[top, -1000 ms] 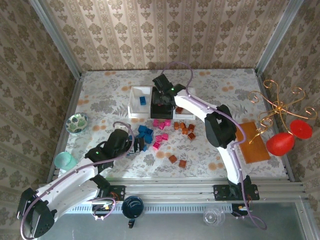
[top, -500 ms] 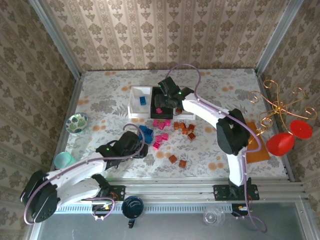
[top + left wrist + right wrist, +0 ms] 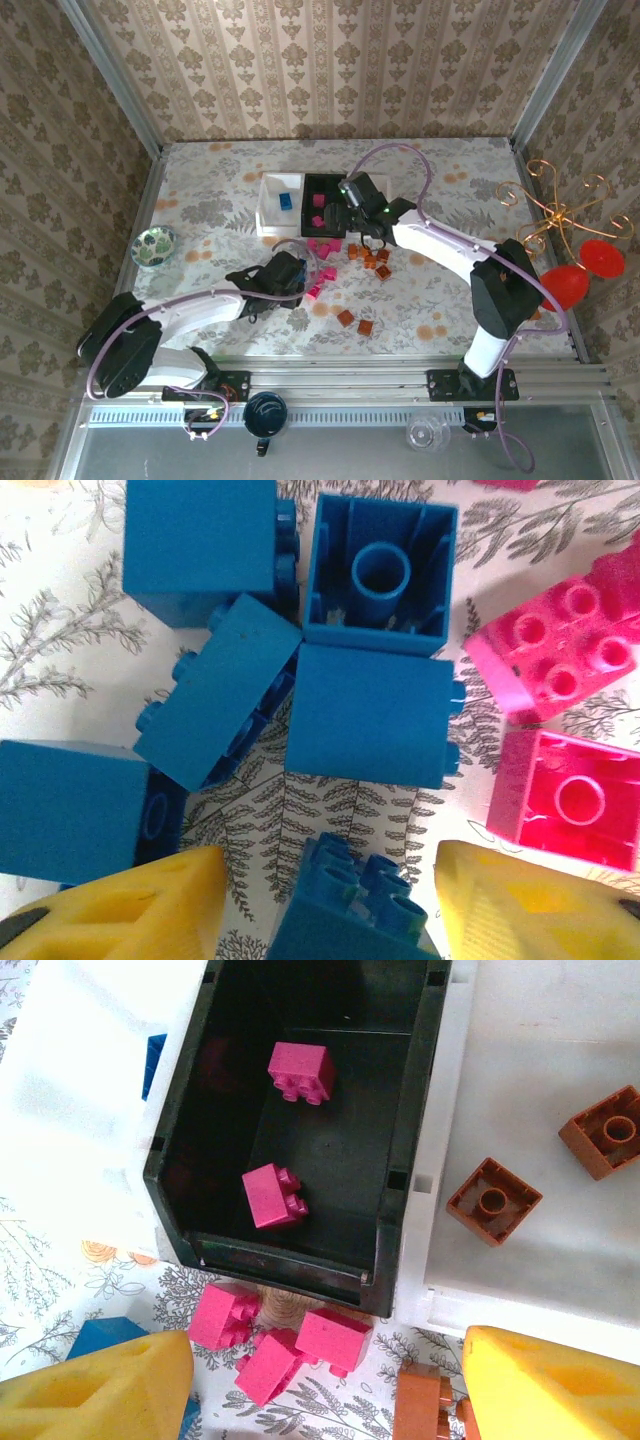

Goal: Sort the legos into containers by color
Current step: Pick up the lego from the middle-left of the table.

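– Left gripper (image 3: 325, 885) first: how does it stand?
– It is low over the blue bricks (image 3: 370, 715) heaped on the table (image 3: 220, 180), near and left of the trays. Its yellow fingers (image 3: 150, 905) are apart, one on each side of a single blue brick (image 3: 350, 910) lying studs up. Bare table shows between the left finger and that brick, so nothing is clamped.
– What lies around it?
– Five more blue ones just beyond it, several touching, one hollow side up. Three loose pink bricks (image 3: 550, 660) lie to their right.
– And the right gripper (image 3: 325, 1360)?
– Its jaws are wide apart with nothing between them, and it hangs over the near edge of the black tray (image 3: 410, 1110).
– What do the trays hold?
– The black tray has a pink pair (image 3: 272, 1195) on its floor, well apart. The right white tray (image 3: 520, 1070), touching it, holds two orange-brown bricks (image 3: 493, 1201). The left white tray (image 3: 270, 215) holds one blue piece (image 3: 285, 201).
– What is unsorted?
– Three pink ones (image 3: 335, 1340) lie on the table just near of the black tray, with an orange-brown one (image 3: 420, 1405) beside them. From above, an orange-brown cluster (image 3: 372, 258) sits right of the pink, and two strays (image 3: 355, 322) lie nearer.
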Motion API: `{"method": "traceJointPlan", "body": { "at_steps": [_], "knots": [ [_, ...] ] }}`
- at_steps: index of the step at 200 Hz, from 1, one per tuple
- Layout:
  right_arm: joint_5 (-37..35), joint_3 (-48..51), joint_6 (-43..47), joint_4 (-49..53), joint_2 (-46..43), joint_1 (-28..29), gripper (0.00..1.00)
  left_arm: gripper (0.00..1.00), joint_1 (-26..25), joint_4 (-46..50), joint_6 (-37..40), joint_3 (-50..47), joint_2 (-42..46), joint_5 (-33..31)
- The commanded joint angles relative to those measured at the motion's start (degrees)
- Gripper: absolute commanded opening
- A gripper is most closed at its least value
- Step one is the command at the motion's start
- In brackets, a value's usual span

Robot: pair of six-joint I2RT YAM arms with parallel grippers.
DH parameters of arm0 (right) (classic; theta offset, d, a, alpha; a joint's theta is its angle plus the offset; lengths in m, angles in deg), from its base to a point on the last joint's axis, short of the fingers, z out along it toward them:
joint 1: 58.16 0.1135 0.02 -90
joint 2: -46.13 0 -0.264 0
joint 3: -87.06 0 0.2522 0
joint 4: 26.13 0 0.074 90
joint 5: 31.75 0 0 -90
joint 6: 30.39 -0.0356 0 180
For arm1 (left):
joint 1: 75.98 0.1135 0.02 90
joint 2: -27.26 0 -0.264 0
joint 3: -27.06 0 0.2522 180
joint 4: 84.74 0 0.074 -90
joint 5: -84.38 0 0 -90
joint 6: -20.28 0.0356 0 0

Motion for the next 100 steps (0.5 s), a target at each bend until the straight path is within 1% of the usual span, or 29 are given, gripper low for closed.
{"method": "traceJointPlan", "body": {
  "at_steps": [1,21,47,63,70,85,100],
  "knots": [
    [-0.8,1.2,-0.9,-1.5,-2.7,-0.2,0.73,0.53,-0.2,-0.5,0.8,1.0,-1.2,-0.4],
    [-1.1,1.5,-0.9,-1.3,-2.9,-0.3,0.73,0.41,-0.2,-1.2,0.7,0.8,-0.7,0.2],
    [-1.5,2.2,-0.9,-1.2,-3.7,-0.4,0.73,0.26,-0.4,-0.6,0.8,1.2,2.6,0.6],
    [-1.4,3.3,-1.1,-1.5,-4.4,-0.4,0.73,0.24,0.1,0.8,1.3,2.8,5.6,1.4],
    [-1.3,3.9,-1.3,-1.6,-4.9,-0.4,0.73,0.24,1.3,1.5,1.9,4.3,7.0,2.0],
    [-0.9,5.5,-1.9,-2.3,-5.6,-0.4,0.73,0.24,5.1,1.6,3.6,7.8,8.9,3.6],
    [-0.5,7.2,-2.7,-3.1,-6.3,-0.3,0.73,0.24,9.4,0.2,5.4,12.2,8.0,4.2]
  ]
}}
